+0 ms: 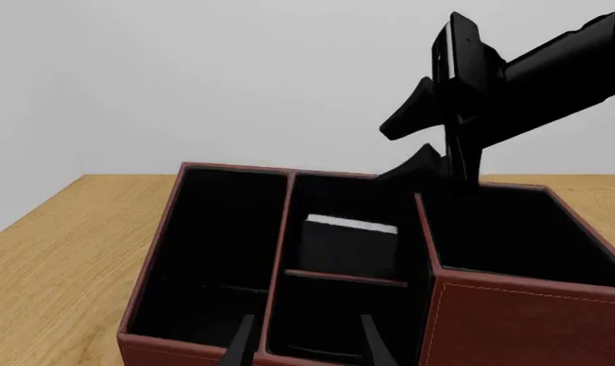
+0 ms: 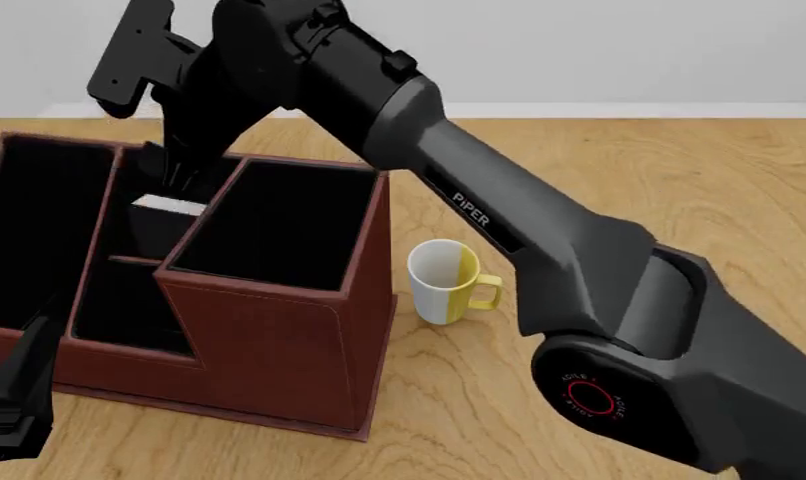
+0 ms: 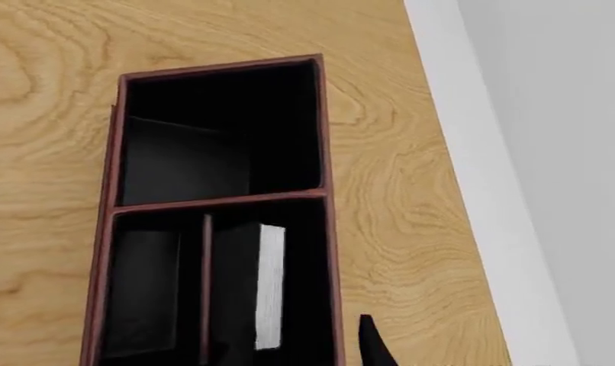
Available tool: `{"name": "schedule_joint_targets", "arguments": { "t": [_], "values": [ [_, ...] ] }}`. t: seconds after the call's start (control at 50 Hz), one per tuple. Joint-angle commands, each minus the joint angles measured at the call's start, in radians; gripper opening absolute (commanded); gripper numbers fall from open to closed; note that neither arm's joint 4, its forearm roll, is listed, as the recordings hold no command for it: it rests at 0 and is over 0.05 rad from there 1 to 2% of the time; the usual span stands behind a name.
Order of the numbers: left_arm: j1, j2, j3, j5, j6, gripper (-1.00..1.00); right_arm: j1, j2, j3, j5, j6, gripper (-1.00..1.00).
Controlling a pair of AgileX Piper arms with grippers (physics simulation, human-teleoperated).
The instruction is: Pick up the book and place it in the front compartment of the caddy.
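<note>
The dark reddish-brown caddy [image 2: 276, 330] stands at the table's left; it also shows in the left wrist view [image 1: 511, 320] and the right wrist view [image 3: 328, 137]. The black book [image 2: 167, 208] stands upright inside the caddy's middle row, in the section beyond the low divider, with its white page edges showing [image 1: 350, 225] [image 3: 270, 286]. My right gripper [image 2: 174, 170] hangs just above the book with its fingers spread and nothing between them [image 1: 417, 139]; one fingertip [image 3: 373, 347] shows in its own view. My left gripper [image 1: 307, 343] is open and empty at the caddy's near left corner [image 2: 10, 400].
A white-and-yellow mug [image 2: 446, 282] stands on the wooden table [image 2: 643, 180] just right of the caddy. The right arm [image 2: 483, 220] stretches across above the caddy and the mug. A white wall lies beyond the table's far edge.
</note>
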Motion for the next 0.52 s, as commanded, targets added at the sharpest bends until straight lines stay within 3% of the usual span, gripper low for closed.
{"name": "schedule_joint_targets", "arguments": {
  "t": [0.02, 0.38, 0.52],
  "values": [
    [0.0, 0.0, 0.0, 0.0, 0.0, 1.0, -0.011, 0.026, -0.059, 0.021, -0.006, 1.0],
    [0.0, 0.0, 0.0, 0.0, 0.0, 1.0, -0.006, 0.002, -0.114, 0.068, -0.02, 1.0],
    [0.0, 0.0, 0.0, 0.0, 0.0, 1.0, 0.014, -0.142, 0.034, 0.031, -0.031, 1.0]
  ]
}}
